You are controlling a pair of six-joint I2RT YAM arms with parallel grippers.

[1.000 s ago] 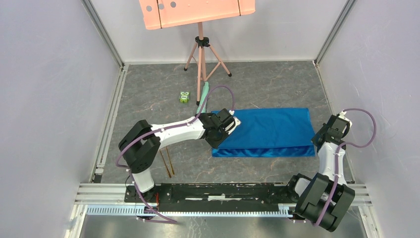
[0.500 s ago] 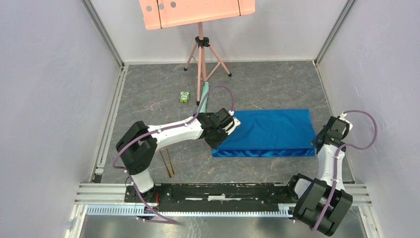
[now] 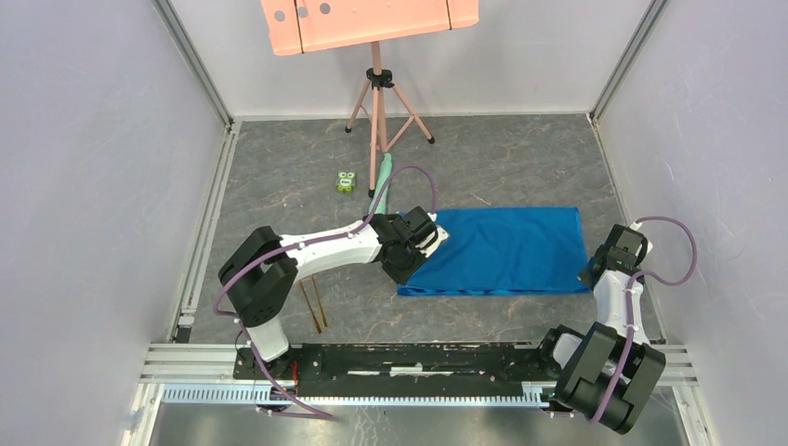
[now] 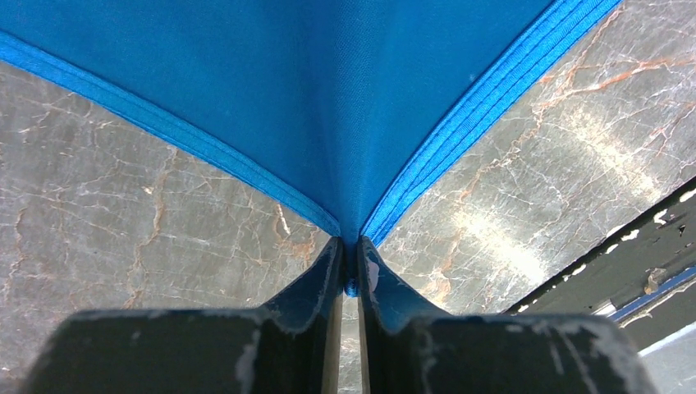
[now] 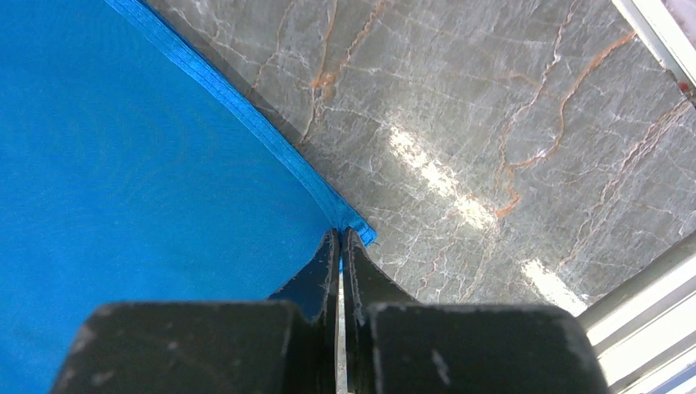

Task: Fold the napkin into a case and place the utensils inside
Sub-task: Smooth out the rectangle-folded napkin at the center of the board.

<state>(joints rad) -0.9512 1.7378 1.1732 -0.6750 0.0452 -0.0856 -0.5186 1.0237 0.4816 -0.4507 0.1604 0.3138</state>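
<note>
Both grippers are pinching the blue napkin at opposite ends.
The left gripper (image 4: 350,246) is clamping a hemmed corner of the napkin (image 3: 506,249) between nearly closed jaws at the cloth's left end. The right gripper (image 5: 340,238) is pressing its jaws together on the right near corner. The napkin is lying as a wide folded rectangle on the marbled table (image 3: 520,158), right of centre. The gold utensils (image 3: 313,305) are lying side by side, well apart from it, at the near left.
</note>
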